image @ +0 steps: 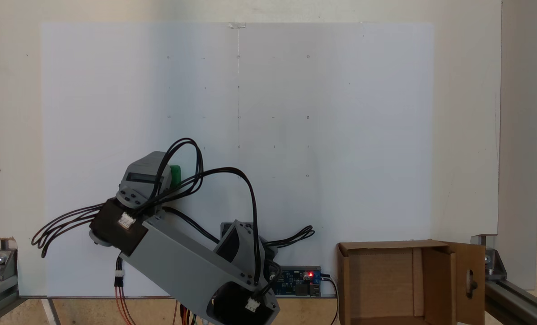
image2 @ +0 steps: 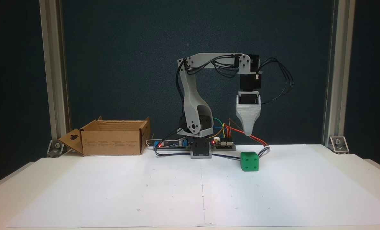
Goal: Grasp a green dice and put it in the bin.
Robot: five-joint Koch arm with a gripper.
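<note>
In a fixed view the green dice (image2: 249,161) sits on the white paper, right of the arm's base. My gripper (image2: 249,133) hangs straight down just above it without touching. It shows as a single tapered grey wedge, so its jaws cannot be told apart. In the other fixed view, from above, the grey wrist housing (image: 142,178) covers most of the green dice (image: 175,175), and only a green edge peeks out at its right. The bin (image2: 111,147) is an open brown cardboard box at the far left; seen from above, the bin (image: 388,245) stands at the lower right, its slotted flap folded outward.
A circuit board with a red light (image2: 223,143) and coloured wires lies beside the arm's base (image2: 201,150). Black cables loop out from the wrist (image: 65,223). Aluminium posts (image2: 54,80) stand at the table's back corners. The white paper sheet (image2: 145,191) spreads toward the front.
</note>
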